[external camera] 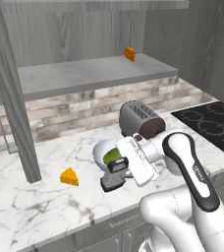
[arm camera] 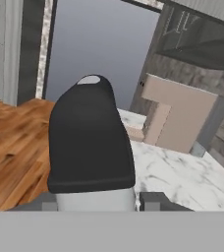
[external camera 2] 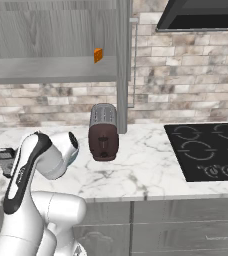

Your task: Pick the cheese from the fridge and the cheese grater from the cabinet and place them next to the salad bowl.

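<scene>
My gripper [external camera: 115,172] is shut on the cheese grater [external camera: 112,183], holding it low over the marble counter just in front of the salad bowl [external camera: 102,150]. In the hand view the grater [arm camera: 91,142] stands between the fingertips [arm camera: 155,201] as a black cap over a silver body. In the right base view it [external camera 2: 4,158] shows dark at the far left, behind my arm. The cheese [external camera: 69,177], a small yellow wedge, lies on the counter left of the bowl. Above, the cabinet [external camera: 84,75] is open, its shelf [external camera 2: 46,69] grey. The fridge is out of view.
A dark toaster [external camera: 140,120] stands right behind the bowl, also seen from the right [external camera 2: 103,132]. A darker orange chunk [external camera: 129,53] sits on the cabinet shelf. The open cabinet door's edge [external camera: 14,108] hangs at the left. A black cooktop [external camera 2: 206,150] lies to the right.
</scene>
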You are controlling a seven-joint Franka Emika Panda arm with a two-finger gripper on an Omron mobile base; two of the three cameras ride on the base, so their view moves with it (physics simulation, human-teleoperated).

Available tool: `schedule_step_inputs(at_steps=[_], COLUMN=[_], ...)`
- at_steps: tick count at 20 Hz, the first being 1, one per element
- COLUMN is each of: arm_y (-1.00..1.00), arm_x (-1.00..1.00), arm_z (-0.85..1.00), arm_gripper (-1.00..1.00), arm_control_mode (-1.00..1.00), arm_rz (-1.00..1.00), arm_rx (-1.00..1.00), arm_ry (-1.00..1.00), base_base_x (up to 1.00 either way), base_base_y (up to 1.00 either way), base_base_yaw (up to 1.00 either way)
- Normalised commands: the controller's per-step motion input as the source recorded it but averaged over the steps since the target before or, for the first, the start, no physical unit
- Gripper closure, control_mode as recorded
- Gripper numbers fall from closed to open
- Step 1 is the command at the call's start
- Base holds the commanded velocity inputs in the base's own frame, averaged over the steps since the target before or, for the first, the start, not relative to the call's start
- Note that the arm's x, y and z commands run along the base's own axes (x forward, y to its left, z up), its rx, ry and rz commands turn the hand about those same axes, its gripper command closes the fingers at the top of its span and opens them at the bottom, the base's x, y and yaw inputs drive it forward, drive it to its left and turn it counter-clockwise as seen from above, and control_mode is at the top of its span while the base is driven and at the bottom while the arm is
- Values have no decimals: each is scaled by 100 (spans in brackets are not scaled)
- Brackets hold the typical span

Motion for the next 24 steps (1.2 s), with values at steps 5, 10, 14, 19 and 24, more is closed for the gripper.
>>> schedule_step_inputs(at_steps=[5,10,14,19,24], arm_y=[4,9,11,3,0], arm_x=[0,3,8,16,19], arm_z=[-39,-51,-55,-58,-66], arm_gripper=[100,100,100,100,100], arm_control_mode=[-100,-100,-100,-100,-100], arm_rz=[0,0,0,0,0], arm_rx=[0,0,0,1,7], arm_ry=[0,0,0,-2,0], base_base_x=[0,0,0,0,0], base_base_y=[0,0,0,0,0], base_base_yaw=[0,0,0,0,0])
